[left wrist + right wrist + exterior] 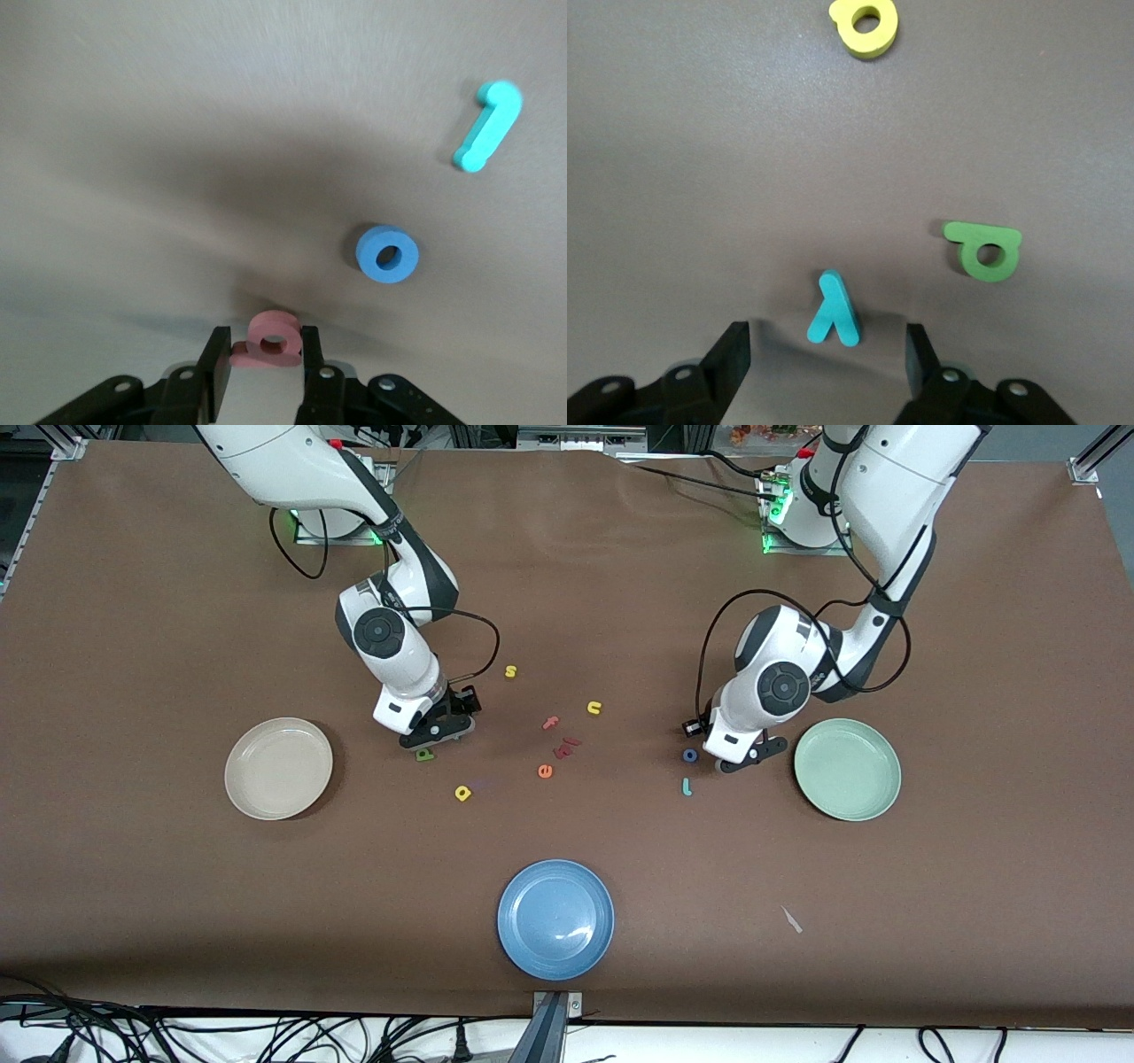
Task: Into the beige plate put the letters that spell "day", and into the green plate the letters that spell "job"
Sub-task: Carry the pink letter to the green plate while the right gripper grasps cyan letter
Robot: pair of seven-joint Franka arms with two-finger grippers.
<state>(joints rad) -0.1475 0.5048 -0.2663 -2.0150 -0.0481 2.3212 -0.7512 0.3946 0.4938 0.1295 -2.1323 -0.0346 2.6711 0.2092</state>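
My left gripper [741, 761] [266, 343] is shut on the salmon "b" [273, 339], low over the table beside the green plate [847, 769]. The blue "o" [690, 755] [387, 254] and the teal "l" [686, 786] [487, 126] lie close by on the table. My right gripper [438, 735] [828, 341] is open and low, with the teal "y" [834, 310] lying between its fingers, untouched. The green "d" [425, 755] [985, 251] lies just beside it, and the yellow "a" [462, 792] [865, 22] sits nearer the front camera. The beige plate [278, 768] holds nothing.
A blue plate [555, 919] sits near the front edge. Loose letters lie mid-table: yellow "s" [510, 671], yellow "n" [594, 708], pink "f" [551, 723], orange "e" [545, 771] and a red piece [567, 746]. A small scrap [791, 919] lies toward the left arm's end.
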